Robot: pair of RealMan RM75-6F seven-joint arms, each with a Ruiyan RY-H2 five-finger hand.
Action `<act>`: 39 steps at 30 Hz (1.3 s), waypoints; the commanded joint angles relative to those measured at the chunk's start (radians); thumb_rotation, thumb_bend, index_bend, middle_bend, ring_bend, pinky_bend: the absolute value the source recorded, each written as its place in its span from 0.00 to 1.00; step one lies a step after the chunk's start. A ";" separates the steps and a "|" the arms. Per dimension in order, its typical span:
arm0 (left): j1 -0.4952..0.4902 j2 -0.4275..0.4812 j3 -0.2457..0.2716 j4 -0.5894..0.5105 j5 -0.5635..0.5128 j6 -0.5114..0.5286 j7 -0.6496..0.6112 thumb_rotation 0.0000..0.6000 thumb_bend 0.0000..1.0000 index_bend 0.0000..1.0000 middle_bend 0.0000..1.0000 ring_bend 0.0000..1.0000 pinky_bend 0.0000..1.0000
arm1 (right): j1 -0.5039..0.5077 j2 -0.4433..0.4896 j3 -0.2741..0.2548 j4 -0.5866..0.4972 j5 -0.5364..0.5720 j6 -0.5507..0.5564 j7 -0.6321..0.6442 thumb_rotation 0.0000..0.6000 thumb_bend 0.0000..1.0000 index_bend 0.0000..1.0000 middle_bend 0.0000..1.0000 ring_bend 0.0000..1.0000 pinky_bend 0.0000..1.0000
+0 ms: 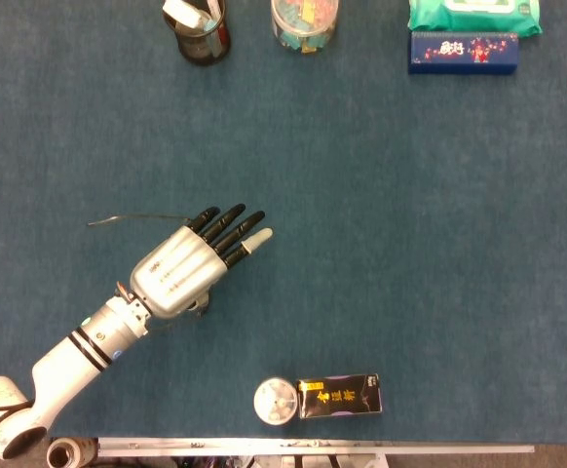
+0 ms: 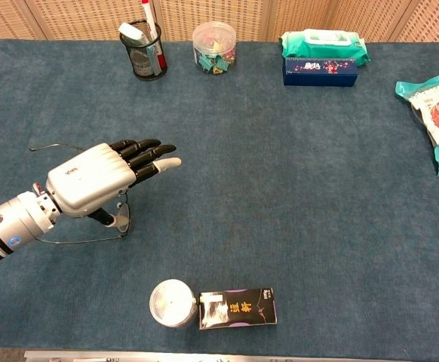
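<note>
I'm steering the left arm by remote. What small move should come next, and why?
Probably lower the left hand a little and curl the fingers in. It hangs over the glasses with fingers straight, the thumb down by the frame, and nothing gripped; one thin temple arm pokes out behind it.

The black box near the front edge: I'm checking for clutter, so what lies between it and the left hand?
Only bare blue table separates the left hand from the black box, seen in the head view.
</note>
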 commanded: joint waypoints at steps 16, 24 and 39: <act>0.032 0.151 -0.004 -0.136 -0.005 0.077 0.097 1.00 0.06 0.00 0.00 0.00 0.17 | -0.003 0.001 -0.004 -0.007 -0.013 0.008 -0.005 1.00 0.21 0.29 0.42 0.31 0.30; 0.078 0.235 -0.002 -0.177 -0.019 0.140 0.103 1.00 0.06 0.00 0.00 0.00 0.17 | -0.002 -0.001 -0.007 -0.009 -0.021 0.008 -0.013 1.00 0.21 0.29 0.42 0.31 0.30; 0.143 0.337 -0.014 -0.253 -0.004 0.250 0.081 1.00 0.06 0.00 0.00 0.00 0.17 | -0.002 -0.003 -0.010 -0.009 -0.027 0.009 -0.018 1.00 0.21 0.29 0.42 0.31 0.30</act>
